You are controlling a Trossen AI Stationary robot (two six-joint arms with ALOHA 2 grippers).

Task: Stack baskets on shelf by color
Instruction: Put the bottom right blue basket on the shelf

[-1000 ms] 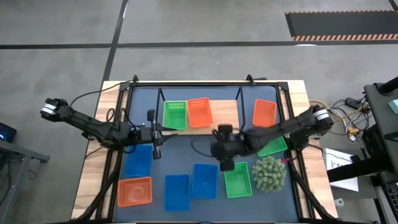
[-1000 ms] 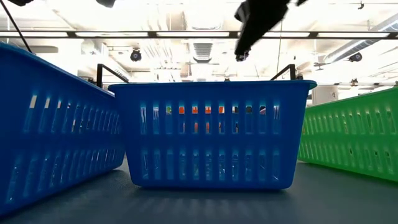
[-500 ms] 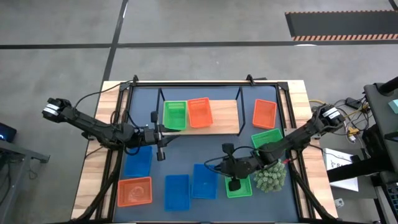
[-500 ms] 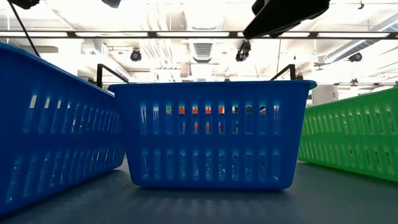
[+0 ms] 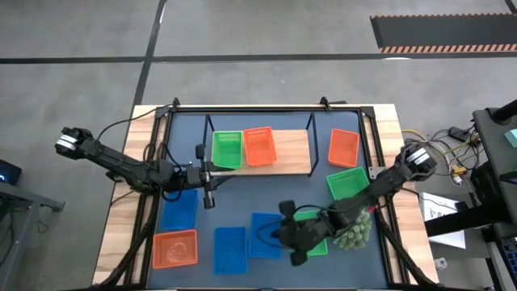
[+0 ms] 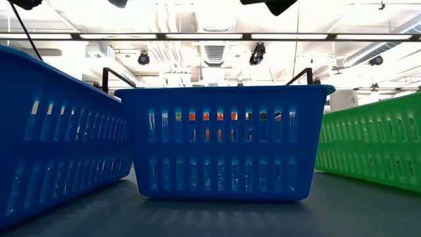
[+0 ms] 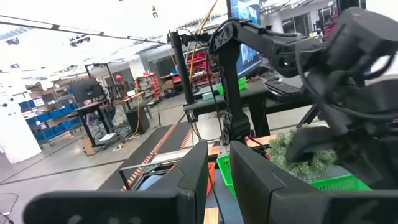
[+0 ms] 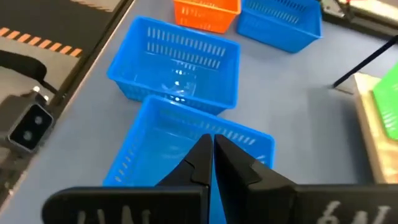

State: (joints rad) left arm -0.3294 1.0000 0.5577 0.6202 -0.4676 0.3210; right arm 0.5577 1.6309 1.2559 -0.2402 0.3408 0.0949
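No legible text, label, brand, number or sign is showing in any view. The baskets, the shelf, the table and both arms are presenting plain surfaces with no readable marking. A striped orange-and-black floor strip [image 5: 443,48] is lying beyond the table in the high view, carrying hazard striping only and no lettering. A lit screen [image 7: 247,17] is glowing in the room behind in the left wrist view, its content being too small to read.
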